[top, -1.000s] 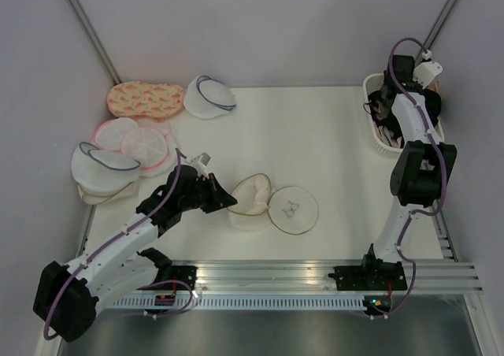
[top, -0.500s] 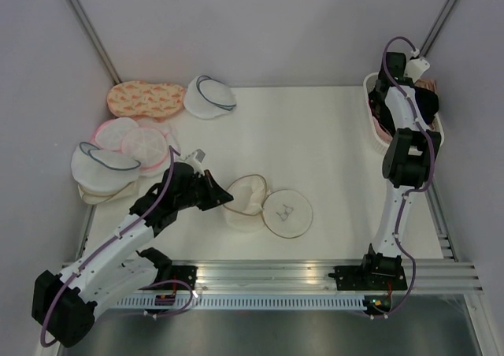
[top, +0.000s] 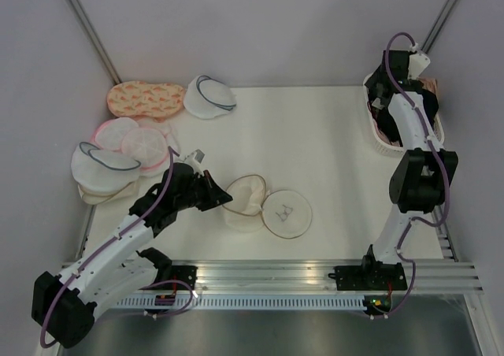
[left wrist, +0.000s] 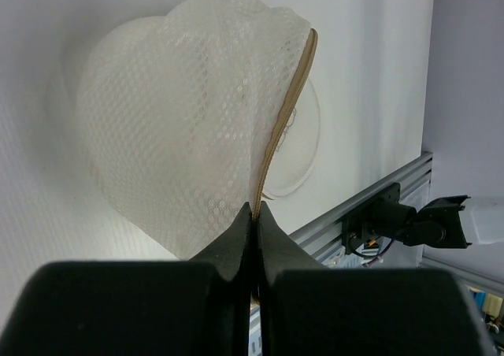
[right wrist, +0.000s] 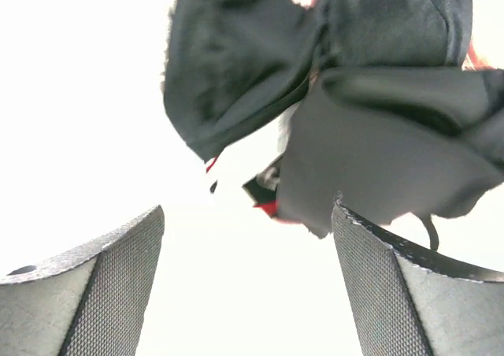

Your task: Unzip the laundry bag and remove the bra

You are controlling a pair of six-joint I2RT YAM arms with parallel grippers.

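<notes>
The laundry bag lies open mid-table, its tan-rimmed mesh halves spread apart. Its flat face, with the small bra drawing, lies to the right. My left gripper is shut on the bag's tan zipper rim. In the left wrist view that rim runs up from between the closed gripper along the mesh bag. My right gripper hangs over the white basket at the far right. It is open, and the black bra lies loose beyond its fingers, not touching them.
Several other pouches are piled at the far left: pink-rimmed ones, grey-rimmed ones, one more grey-rimmed one and an orange patterned one. An aluminium rail runs along the near edge. Grey walls enclose the table.
My right gripper has opened and let go of the bra over the basket. The left gripper has drawn the bag slightly to the left and stays shut on its rim.
</notes>
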